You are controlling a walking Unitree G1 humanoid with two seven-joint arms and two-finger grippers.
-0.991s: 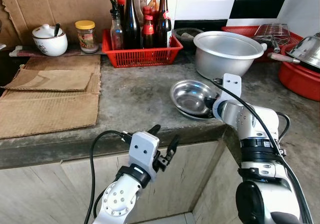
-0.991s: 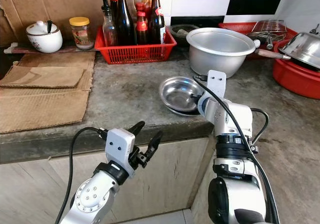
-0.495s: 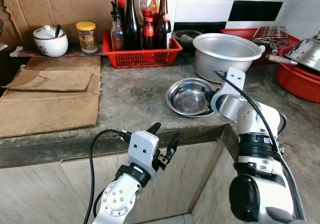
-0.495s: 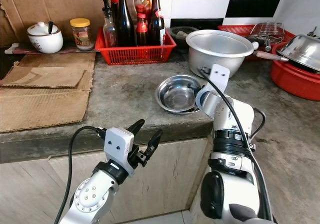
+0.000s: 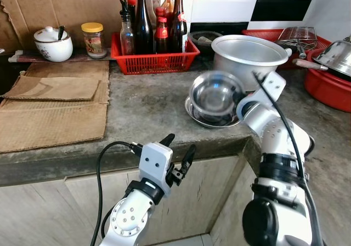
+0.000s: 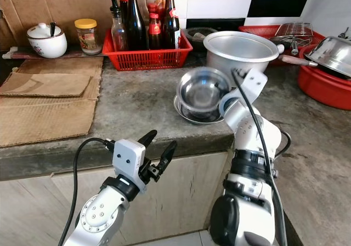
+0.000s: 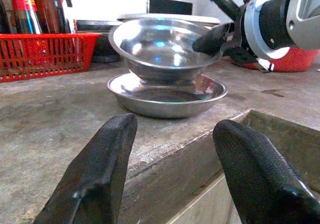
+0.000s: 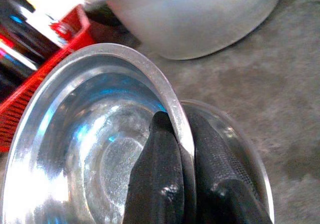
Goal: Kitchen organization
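Silver arms, black cables, black fingers (image 7: 102, 169)

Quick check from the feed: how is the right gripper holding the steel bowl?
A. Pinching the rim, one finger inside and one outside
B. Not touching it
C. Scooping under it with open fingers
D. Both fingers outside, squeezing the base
A: in the right wrist view the right gripper pinches the steel bowl by its rim, one finger inside and one outside, with the bowl tilted above the plate.

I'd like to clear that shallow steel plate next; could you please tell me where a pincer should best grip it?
Probably its thin flared rim, one finger above and one beneath, coming low from the counter's front edge. The steel bowl in the right pincer hangs over its middle.
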